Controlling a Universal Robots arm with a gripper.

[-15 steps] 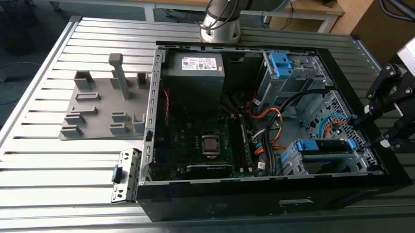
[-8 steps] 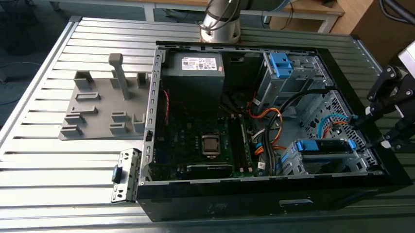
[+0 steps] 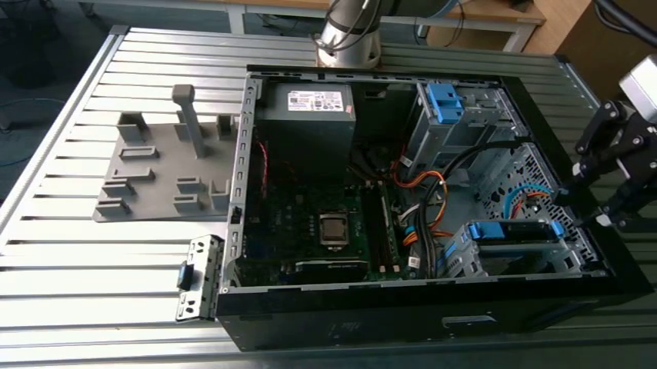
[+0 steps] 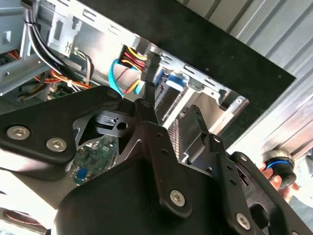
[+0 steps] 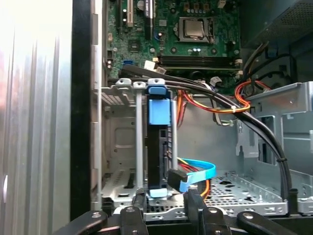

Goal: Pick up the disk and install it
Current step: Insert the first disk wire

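Tabletop (image 3: pixel 123 246) of ribbed metal carries one open computer case (image 3: pixel 339 323) lying on its side, one grey printed holder (image 3: pixel 165 173) on the exterior view's left, and one small metal bracket (image 3: pixel 197 277) leaning just beside the case's front corner. Inside the case sit one grey power box (image 3: pixel 308 123), one green circuit board (image 3: pixel 318 223) and two drive cages, one at the far end with a blue bracket (image 3: pixel 444 104), one near the front. The disk (image 3: pixel 513 231), with its blue frame, already sits in the near cage; in the first wrist view it (image 5: pixel 159 147) stands on edge between the cage rails, with one blue flat cable's loose end hanging close to its lower end. The claw (image 3: pixel 605 188) hangs at the case's edge on the exterior view's right, just beside that cage; in the first wrist view its fingertips (image 5: pixel 195 205) sit narrowly apart right at the disk's end, and I cannot tell whether they press on it. Likely risks: the claw could snag the blue cable or the black cable bundle (image 5: pixel 264 132) nearby, or a skewed push could jam the disk in the rails.
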